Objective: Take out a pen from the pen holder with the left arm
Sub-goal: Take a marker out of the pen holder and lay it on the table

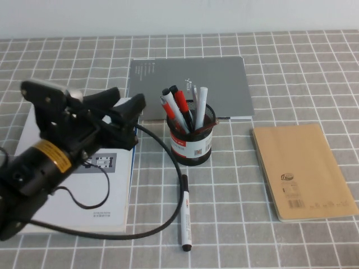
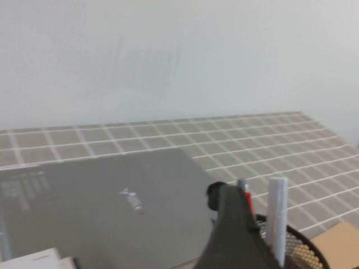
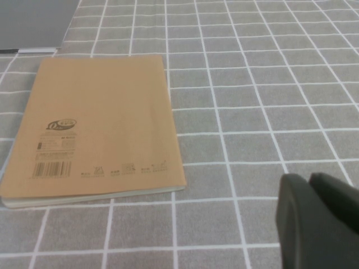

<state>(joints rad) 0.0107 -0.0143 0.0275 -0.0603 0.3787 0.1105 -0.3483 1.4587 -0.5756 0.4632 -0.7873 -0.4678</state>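
A black mesh pen holder (image 1: 192,147) stands mid-table with several pens in it, red, black and white ones (image 1: 180,106). In front of it a black-and-white marker (image 1: 185,216) lies flat on the checked cloth. My left gripper (image 1: 128,98) hovers just left of the holder, open, with nothing between its fingers. The left wrist view shows one dark finger (image 2: 230,241) in front of the holder's rim (image 2: 303,252) and a white pen (image 2: 276,216). My right gripper (image 3: 309,182) is shut and empty, low over the cloth to the right of the tan notebook.
A grey book (image 1: 190,84) lies behind the holder. A white book (image 1: 106,193) lies under my left arm, and a black cable (image 1: 147,227) loops across the cloth. A tan notebook (image 1: 303,168) lies at the right.
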